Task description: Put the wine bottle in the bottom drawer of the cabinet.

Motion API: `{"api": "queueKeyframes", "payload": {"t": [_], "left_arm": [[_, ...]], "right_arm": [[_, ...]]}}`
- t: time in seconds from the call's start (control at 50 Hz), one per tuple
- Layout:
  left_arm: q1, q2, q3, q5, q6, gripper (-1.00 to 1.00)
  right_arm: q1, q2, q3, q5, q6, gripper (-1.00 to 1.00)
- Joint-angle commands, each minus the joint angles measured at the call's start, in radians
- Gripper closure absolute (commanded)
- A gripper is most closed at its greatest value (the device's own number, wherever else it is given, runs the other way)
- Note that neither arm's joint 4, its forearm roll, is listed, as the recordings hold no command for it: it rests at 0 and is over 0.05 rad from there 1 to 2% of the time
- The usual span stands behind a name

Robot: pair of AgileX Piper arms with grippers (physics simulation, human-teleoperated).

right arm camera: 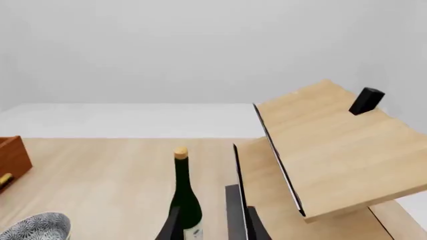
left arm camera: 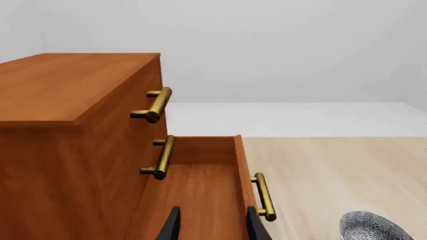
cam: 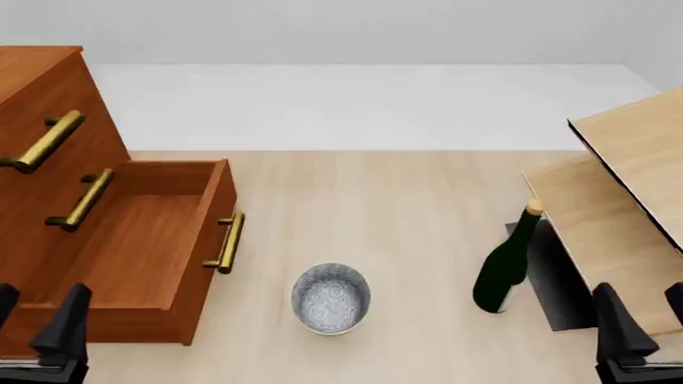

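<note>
Front view shows, at the left side of the frame, the cabinet (cam: pixel 43 80), tall and reddish-brown, with brass bar handles on its upper drawer fronts. Below them the bottom drawer (cam: pixel 139 240) is pulled out toward the middle of the frame; its box has nothing inside, and its own brass handle (cam: pixel 225 242) is on the front panel. In the lower left corner the left gripper (cam: pixel 37 316) hovers over the near edge of this drawer, its two dark fingers apart and holding nothing.

Near the lower centre a round patterned grey-white bowl (cam: pixel 331 298) stands on the pale wooden table (cam: pixel 373 208), just to the right of the drawer front but not touching it.

Further right, the wine bottle (cam: pixel 506 268) stands upright on the table, dark green with a tan cork, well apart from the drawer. It is just beside the light pale-wood furniture (cam: pixel 629 176) at the right edge. In the lower right corner the right gripper (cam: pixel 641 320) is near the bottle without touching it, fingers apart.
</note>
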Motion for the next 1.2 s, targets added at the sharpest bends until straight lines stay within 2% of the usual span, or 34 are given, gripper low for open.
{"api": "queueKeyframes", "payload": {"t": [0.02, 0.16, 0.2, 0.24, 0.28, 0.34, 0.38, 0.4, 0.44, 0.52, 0.58, 0.76, 0.86, 0.98, 1.04, 1.16, 1.18, 1.2], "left_arm": [[-0.008, 0.023, -0.003, -0.012, -0.003, -1.00], [0.002, 0.037, -0.009, -0.014, -0.019, -1.00], [-0.011, 0.029, -0.013, 0.000, 0.009, -1.00], [0.010, 0.052, -0.032, 0.001, -0.007, -1.00], [-0.001, 0.063, -0.053, 0.013, 0.013, -1.00], [0.024, 0.151, -0.105, 0.002, -0.021, -1.00], [0.002, 0.155, -0.139, 0.026, -0.024, -1.00], [0.006, 0.143, -0.162, 0.042, -0.012, -1.00], [0.023, 0.205, -0.196, 0.032, -0.005, -1.00], [0.015, 0.239, -0.258, 0.051, 0.005, -1.00], [-0.015, 0.263, -0.306, 0.072, 0.040, -1.00], [-0.001, 0.422, -0.448, 0.081, -0.018, -1.00], [-0.045, 0.494, -0.553, 0.148, 0.023, -1.00], [-0.055, 0.612, -0.682, 0.248, -0.050, -1.00], [-0.055, 0.641, -0.748, 0.289, -0.049, -1.00], [-0.060, 0.742, -0.844, 0.397, -0.105, -1.00], [-0.082, 0.755, -0.865, 0.425, -0.141, -1.00], [-0.100, 0.764, -0.883, 0.446, -0.136, -1.00]], "right_arm": [[0.011, 0.004, -0.023, 0.011, 0.002, -1.00], [0.018, 0.005, -0.050, 0.032, 0.008, -1.00], [0.015, 0.018, -0.055, 0.026, 0.003, -1.00], [0.016, 0.015, -0.071, 0.038, 0.009, -1.00], [0.017, 0.020, -0.078, 0.041, 0.001, -1.00], [0.017, 0.013, -0.091, 0.057, -0.006, -1.00], [0.015, 0.009, -0.094, 0.064, -0.012, -1.00], [0.011, 0.011, -0.098, 0.065, -0.013, -1.00], [0.011, 0.005, -0.107, 0.077, -0.013, -1.00], [0.013, 0.002, -0.112, 0.088, -0.023, -1.00], [0.022, 0.001, -0.110, 0.092, -0.037, -1.00], [0.029, 0.000, -0.117, 0.097, -0.036, -1.00], [0.033, -0.001, -0.123, 0.102, -0.032, -1.00], [0.030, -0.002, -0.119, 0.100, -0.031, -1.00], [0.028, -0.002, -0.115, 0.096, -0.029, -1.00], [0.030, -0.002, -0.111, 0.096, -0.025, -1.00], [0.035, -0.002, -0.112, 0.097, -0.027, -1.00], [0.036, -0.002, -0.114, 0.098, -0.028, -1.00]]}}
